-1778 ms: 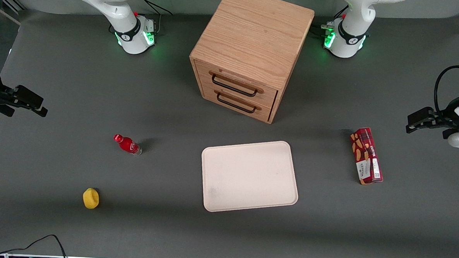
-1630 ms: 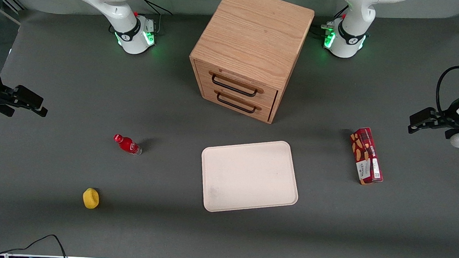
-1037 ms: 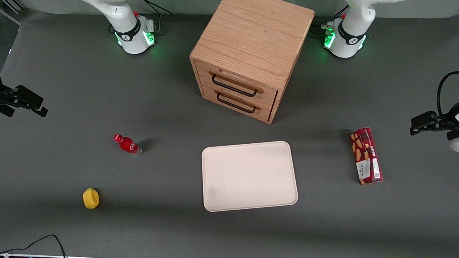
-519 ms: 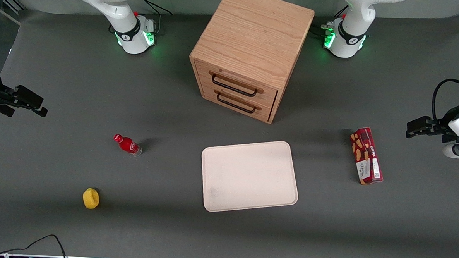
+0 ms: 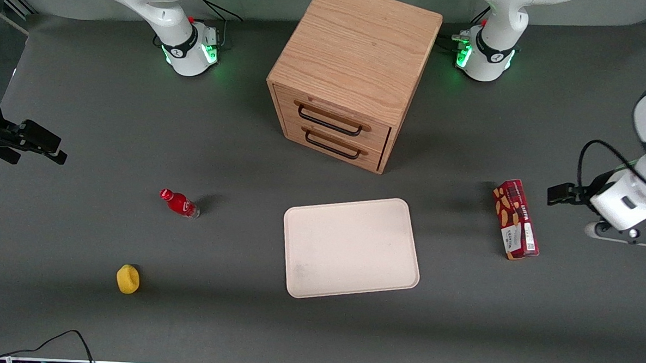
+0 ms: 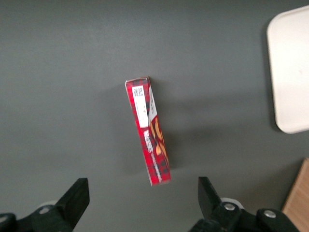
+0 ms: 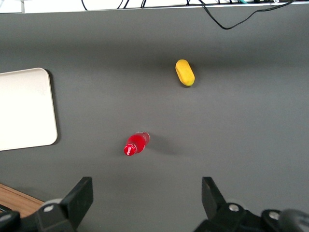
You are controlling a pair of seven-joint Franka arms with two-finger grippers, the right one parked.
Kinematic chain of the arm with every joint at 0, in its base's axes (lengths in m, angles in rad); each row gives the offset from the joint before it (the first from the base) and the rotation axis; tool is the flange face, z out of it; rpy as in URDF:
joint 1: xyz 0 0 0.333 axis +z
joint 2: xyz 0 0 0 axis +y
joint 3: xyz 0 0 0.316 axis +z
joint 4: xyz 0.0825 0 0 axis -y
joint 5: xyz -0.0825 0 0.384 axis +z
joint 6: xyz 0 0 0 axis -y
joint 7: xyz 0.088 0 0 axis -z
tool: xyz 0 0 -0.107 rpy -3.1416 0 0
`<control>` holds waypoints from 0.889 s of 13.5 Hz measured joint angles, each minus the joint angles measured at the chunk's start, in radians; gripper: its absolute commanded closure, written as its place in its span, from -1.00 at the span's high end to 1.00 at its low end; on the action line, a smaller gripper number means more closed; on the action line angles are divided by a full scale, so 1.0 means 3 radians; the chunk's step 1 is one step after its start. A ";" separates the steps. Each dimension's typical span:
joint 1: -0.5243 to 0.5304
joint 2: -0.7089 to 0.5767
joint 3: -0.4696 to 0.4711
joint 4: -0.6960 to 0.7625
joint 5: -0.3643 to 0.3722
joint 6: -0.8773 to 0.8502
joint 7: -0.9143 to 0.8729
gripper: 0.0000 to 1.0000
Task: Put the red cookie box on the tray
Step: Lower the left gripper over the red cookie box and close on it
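Note:
The red cookie box [image 5: 515,226] lies flat on the grey table, apart from the cream tray [image 5: 351,248], toward the working arm's end. My left gripper [image 5: 561,194] hangs above the table just beside the box, still farther toward that end. In the left wrist view the box [image 6: 148,130] lies below the gripper [image 6: 142,203], ahead of the gap between the two wide-apart fingers, and nothing is between them. One edge of the tray [image 6: 292,72] shows in that view.
A wooden two-drawer cabinet [image 5: 355,74] stands farther from the front camera than the tray. A small red bottle [image 5: 179,203] and a yellow object [image 5: 128,279] lie toward the parked arm's end. A cabinet corner [image 6: 297,203] shows in the left wrist view.
My left gripper has moved down toward the table, with hardly any sideways movement. The box and tray have not moved.

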 measured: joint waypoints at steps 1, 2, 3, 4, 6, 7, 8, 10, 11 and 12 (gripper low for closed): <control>-0.0003 0.0018 -0.0002 -0.0192 0.0000 0.0213 -0.0065 1.00; -0.0005 0.0030 -0.0004 -0.0359 0.0007 0.0365 -0.0094 1.00; -0.0004 0.0035 -0.0004 -0.0488 0.0020 0.0466 -0.0104 1.00; -0.0005 0.0037 -0.0004 -0.0573 0.0027 0.0555 -0.0109 1.00; -0.0004 0.0062 -0.0004 -0.0676 0.0032 0.0737 -0.0113 1.00; -0.0004 0.0101 -0.0004 -0.0704 0.0033 0.0855 -0.0115 1.00; -0.0004 0.0158 -0.0003 -0.0720 0.0034 0.0977 -0.0118 1.00; 0.0006 0.0300 0.0004 -0.0720 0.0035 0.1150 -0.0121 1.00; 0.0014 0.0363 0.0007 -0.0722 0.0036 0.1233 -0.0121 1.00; 0.0020 0.0429 0.0011 -0.0726 0.0036 0.1341 -0.0121 1.00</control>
